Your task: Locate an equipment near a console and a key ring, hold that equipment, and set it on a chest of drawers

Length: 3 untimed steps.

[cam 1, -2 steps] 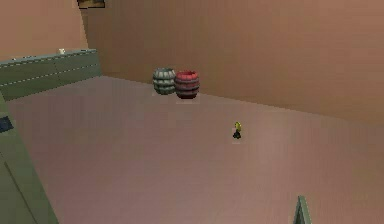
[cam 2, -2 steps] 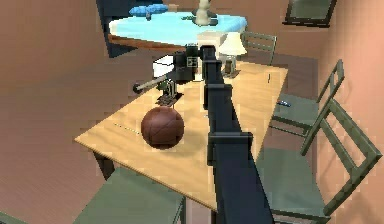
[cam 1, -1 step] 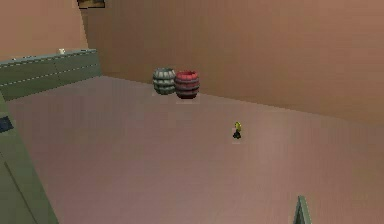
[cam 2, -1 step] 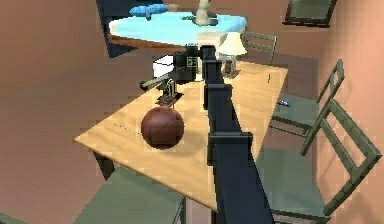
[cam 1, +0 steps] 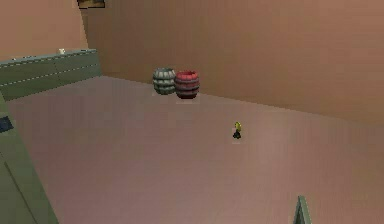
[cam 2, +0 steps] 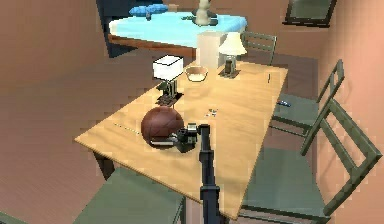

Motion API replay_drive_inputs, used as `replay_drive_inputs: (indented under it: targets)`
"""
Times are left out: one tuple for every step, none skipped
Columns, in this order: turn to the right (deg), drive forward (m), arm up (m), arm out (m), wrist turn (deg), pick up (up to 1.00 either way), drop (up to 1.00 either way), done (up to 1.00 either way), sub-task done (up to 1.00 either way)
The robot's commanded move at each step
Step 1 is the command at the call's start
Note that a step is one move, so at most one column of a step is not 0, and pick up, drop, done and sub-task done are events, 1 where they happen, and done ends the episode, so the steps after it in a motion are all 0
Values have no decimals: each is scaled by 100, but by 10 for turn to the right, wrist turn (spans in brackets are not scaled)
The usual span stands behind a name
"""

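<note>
A wooden tabletop (cam 2: 245, 120) stands in a room with pink-brown walls. A round brown ball (cam 2: 158, 126) lies on it, near the edge at the arm side view's left. The dark arm (cam 2: 207, 180) reaches over the tabletop, and the jaws are right by the ball. Because the ball lies on the tabletop there, I cannot tell if the jaws hold anything. Just behind the ball stands a lamp (cam 2: 167, 70) with a white square shade. Farther back are a bowl (cam 2: 195, 73) and a second lamp (cam 2: 232, 45). A tiny thing (cam 2: 212, 112) lies near the middle, too small to name. Green-grey chairs (cam 2: 135, 198) stand around the tabletop. Behind it is a bed (cam 2: 170, 28) with a blue cover.

In the forward view the floor (cam 1: 150, 150) is pink. A grey barrel (cam 1: 164, 80) and a red barrel (cam 1: 187, 84) stand side by side at the far wall. A small yellow thing (cam 1: 238, 131) sits on the floor. A green-grey cabinet (cam 1: 50, 72) stands at that view's left.
</note>
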Motion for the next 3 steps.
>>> replay_drive_inputs:
  targets:
    - [0, 0, 0, 0, 0, 100, 0, 0, 0]
    - [0, 0, 10, 0, 0, 0, 0, 0, 0]
    - [0, 0, 24, 0, 0, 0, 0, 0, 0]
